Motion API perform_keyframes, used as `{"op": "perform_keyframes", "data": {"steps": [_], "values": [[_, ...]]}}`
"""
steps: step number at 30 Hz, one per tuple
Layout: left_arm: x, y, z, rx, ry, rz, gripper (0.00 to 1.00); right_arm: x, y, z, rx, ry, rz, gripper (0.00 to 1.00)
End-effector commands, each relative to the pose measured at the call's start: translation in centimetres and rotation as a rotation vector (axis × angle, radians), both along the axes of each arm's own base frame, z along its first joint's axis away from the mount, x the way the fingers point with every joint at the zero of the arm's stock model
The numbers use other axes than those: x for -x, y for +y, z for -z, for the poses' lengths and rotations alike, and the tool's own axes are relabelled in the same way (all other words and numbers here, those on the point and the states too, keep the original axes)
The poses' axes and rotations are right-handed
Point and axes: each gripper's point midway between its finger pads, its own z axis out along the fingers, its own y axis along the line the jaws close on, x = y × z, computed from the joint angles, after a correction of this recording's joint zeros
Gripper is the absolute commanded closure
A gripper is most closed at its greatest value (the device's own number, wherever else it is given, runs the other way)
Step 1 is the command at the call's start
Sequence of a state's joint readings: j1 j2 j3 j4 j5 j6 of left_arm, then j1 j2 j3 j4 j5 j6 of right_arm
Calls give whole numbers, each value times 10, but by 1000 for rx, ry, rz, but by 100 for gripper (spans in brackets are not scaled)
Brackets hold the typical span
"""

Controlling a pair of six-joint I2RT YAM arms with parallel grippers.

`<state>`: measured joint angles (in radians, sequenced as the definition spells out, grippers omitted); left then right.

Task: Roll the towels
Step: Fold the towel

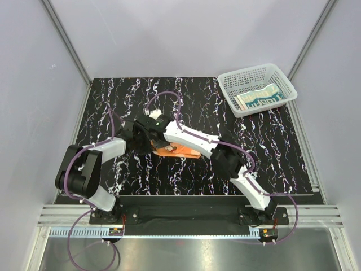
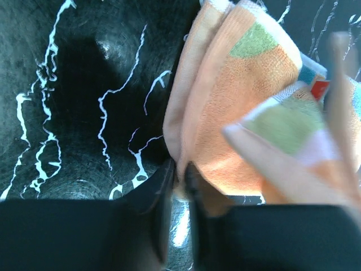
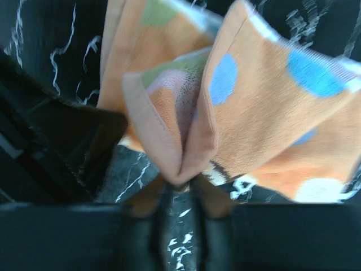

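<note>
The orange towel [image 1: 179,151], printed with blue dots and green and pale patches, lies bunched near the middle of the black, white-veined table [image 1: 271,152], just in front of the two arms that meet over it. In the left wrist view the cloth is gathered into loose folds [image 2: 237,101], and one hem runs down into the tips of the left gripper [image 2: 180,172], whose jaws stand almost together and pinch that edge. In the right wrist view a fold of the same towel [image 3: 265,113] rises off the table and narrows to a point at the right gripper [image 3: 180,183], whose jaws close on it with only a thin slit between them. Both grippers therefore hold the cloth from its left end, close beside each other, while the rest of the towel trails to the right on the tabletop. The cream towel [image 1: 260,97], lettered in teal, lies folded flat inside the white mesh basket [image 1: 248,69], which stands at the far right corner of the table, well apart from the arms.
</note>
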<state>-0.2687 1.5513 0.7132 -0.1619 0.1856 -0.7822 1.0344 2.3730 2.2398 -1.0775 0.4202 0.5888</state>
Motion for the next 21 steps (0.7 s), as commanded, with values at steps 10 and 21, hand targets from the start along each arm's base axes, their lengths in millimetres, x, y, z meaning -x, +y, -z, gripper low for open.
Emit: {"op": "perform_keyframes", "data": {"steps": [10,21], "values": [[43,27,14,-82,165,-17,23,33,22,-39,-145,-37,-103,27],[28,76,-58,-171,0,-197,26,52,-67,-111,-311,-130,50,13]]}}
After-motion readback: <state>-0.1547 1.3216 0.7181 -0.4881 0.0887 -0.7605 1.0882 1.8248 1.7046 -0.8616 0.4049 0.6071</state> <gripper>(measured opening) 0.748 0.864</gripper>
